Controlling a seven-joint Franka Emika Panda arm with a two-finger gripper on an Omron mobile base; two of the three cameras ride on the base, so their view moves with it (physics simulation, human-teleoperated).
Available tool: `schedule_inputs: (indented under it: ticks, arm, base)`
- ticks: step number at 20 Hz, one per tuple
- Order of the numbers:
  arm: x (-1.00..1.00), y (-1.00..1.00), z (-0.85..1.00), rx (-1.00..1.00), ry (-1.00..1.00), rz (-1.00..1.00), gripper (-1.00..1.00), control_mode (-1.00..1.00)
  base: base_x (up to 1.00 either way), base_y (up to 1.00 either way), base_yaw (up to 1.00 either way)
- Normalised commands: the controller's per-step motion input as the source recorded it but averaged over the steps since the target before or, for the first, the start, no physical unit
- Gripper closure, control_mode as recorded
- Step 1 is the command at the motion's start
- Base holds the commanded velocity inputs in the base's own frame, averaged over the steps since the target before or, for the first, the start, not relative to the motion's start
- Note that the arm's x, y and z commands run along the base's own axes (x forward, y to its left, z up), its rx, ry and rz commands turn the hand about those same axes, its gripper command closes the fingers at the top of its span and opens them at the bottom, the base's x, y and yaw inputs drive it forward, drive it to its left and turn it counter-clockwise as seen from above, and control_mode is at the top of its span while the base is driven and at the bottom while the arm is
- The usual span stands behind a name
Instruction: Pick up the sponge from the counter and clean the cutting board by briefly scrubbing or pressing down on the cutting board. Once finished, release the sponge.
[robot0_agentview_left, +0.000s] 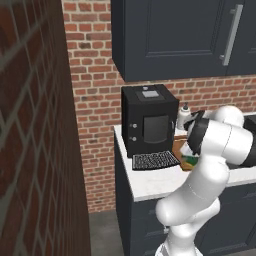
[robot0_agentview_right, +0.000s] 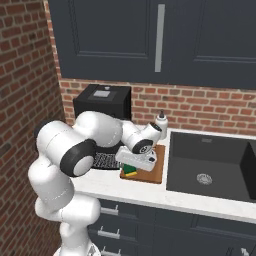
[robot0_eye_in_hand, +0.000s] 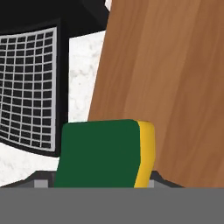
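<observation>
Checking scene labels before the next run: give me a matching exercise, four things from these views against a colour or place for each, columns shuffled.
Column 1:
1. sponge
2. cutting board
3. grated tray
4. sink

Column 2:
A. brown wood with visible grain
B. dark basin sunk in the counter, right of the board in the right base view
C. dark green top over a yellow body
D. black, in front of the black machine

Pairs: 1-C, 2-A, 3-D, 4-B
</observation>
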Motion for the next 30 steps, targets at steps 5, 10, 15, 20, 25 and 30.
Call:
schedule_inputs:
  ticks: [5,10,15,20,25,30]
  arm:
    - [0.06,0.0,-0.45,0.0,-0.03,0.13,1.0,-1.0]
    - [0.0,0.0,-0.36,0.0,-0.07,0.08,1.0,-1.0]
    - [0.05,0.0,-0.15,0.0,-0.07,0.07,1.0,-1.0]
    - [0.25,0.0,0.0,0.0,-0.09,0.06,1.0,-1.0]
    - [0.43,0.0,0.0,0.0,-0.04,0.06,1.0,-1.0]
    - [0.56,-0.02,0.0,0.06,0.0,0.1,1.0,-1.0]
  base:
    - [0.0,0.0,0.0]
    - [0.0,0.0,0.0]
    - [0.0,0.0,0.0]
    - [0.0,0.0,0.0]
    - [0.0,0.0,0.0]
    - [0.0,0.0,0.0]
